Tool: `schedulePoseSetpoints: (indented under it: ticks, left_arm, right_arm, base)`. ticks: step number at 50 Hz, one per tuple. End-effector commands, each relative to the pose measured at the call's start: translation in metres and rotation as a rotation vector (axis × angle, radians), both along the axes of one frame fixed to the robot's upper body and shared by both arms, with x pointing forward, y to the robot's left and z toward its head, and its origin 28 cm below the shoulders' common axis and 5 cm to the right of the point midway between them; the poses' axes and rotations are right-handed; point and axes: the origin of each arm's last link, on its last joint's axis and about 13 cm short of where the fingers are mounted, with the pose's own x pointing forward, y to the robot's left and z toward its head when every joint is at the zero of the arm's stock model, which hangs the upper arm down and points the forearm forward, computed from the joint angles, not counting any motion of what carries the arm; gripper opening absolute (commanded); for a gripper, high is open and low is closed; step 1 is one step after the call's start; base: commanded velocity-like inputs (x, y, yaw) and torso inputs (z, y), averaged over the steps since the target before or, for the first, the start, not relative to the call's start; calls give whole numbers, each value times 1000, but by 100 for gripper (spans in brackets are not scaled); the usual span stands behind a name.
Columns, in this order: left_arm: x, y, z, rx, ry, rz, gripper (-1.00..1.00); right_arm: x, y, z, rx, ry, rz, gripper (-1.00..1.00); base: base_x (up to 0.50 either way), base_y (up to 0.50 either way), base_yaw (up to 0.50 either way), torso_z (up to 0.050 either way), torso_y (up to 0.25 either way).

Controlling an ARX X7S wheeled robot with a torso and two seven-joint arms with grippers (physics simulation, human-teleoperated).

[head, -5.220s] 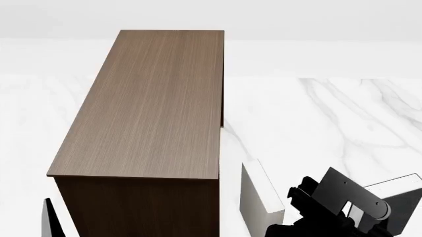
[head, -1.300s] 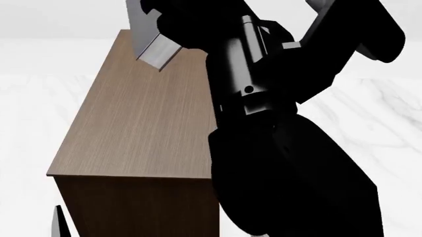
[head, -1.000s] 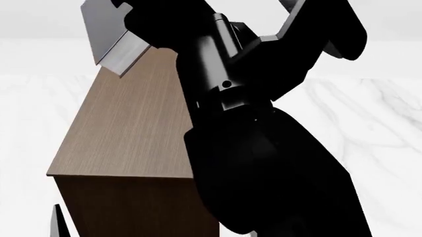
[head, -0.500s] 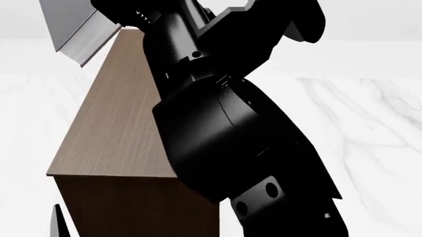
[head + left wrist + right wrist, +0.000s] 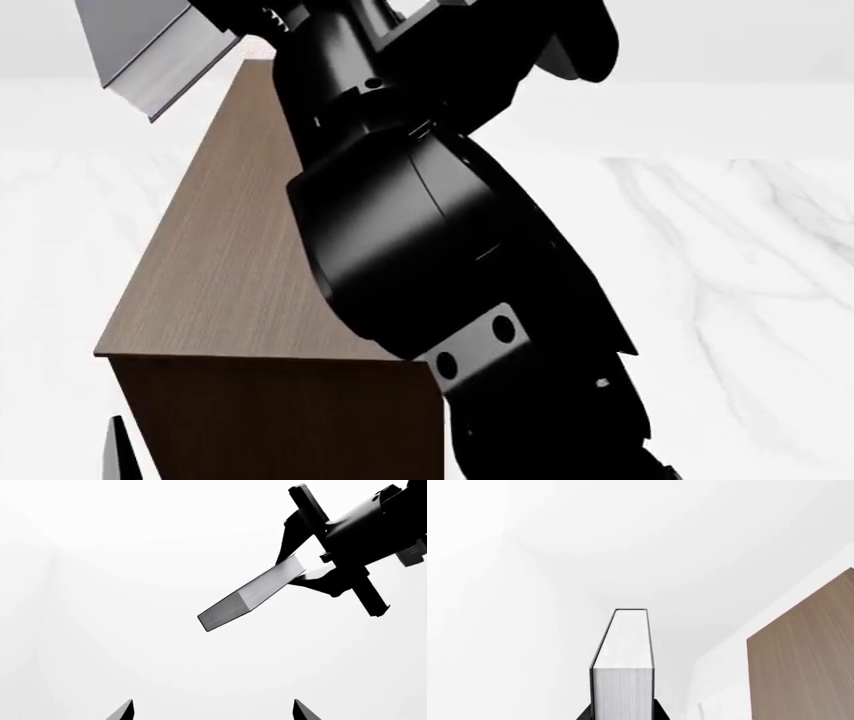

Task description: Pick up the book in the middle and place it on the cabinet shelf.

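Right pincer clamped on the book, jaws pressed to its two covers at one end, seen plainly from the left wrist view. Held high in the air, tilted, free end pointing away from the arm, touching nothing else. From the head view, the book up at the top left, out past the far left corner of the cabinet shelf, above the level of its long brown top. Much of that top hidden behind the bulky black right arm. From the right wrist view, white page edges of the book facing the camera, dark covers either side, cabinet shelf off to one side. Left pincer with tips spread apart, holding nothing.
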Motion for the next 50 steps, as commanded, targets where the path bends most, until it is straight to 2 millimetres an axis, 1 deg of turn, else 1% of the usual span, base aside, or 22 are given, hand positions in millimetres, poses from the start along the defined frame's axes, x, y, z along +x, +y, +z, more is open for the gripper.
schedulePoseSetpoints:
  ticks: [1, 21, 32, 42, 50]
  left_arm:
    - [0, 0, -1, 0, 1, -2, 100]
    - [0, 0, -2, 0, 3, -6, 100]
    - [-1, 0, -1, 1, 3, -9, 100]
    - [-1, 0, -1, 1, 3, -9, 100]
    - [-1, 0, -1, 1, 3, -9, 100]
  right_arm:
    - [10, -2, 5, 35, -32, -41, -100]
    - [13, 5, 0, 13, -37, -48, -100]
    - [19, 8, -1, 0, -39, -52, -100]
    - [27, 9, 1, -6, -43, -69, -100]
    - [27, 10, 2, -14, -48, -73, -100]
  base:
    - [0, 0, 0, 0, 0]
    - [0, 0, 0, 1, 2]
    - [0, 0, 0, 0, 1]
    - [0, 0, 0, 0, 2]
    - [0, 0, 0, 1, 1]
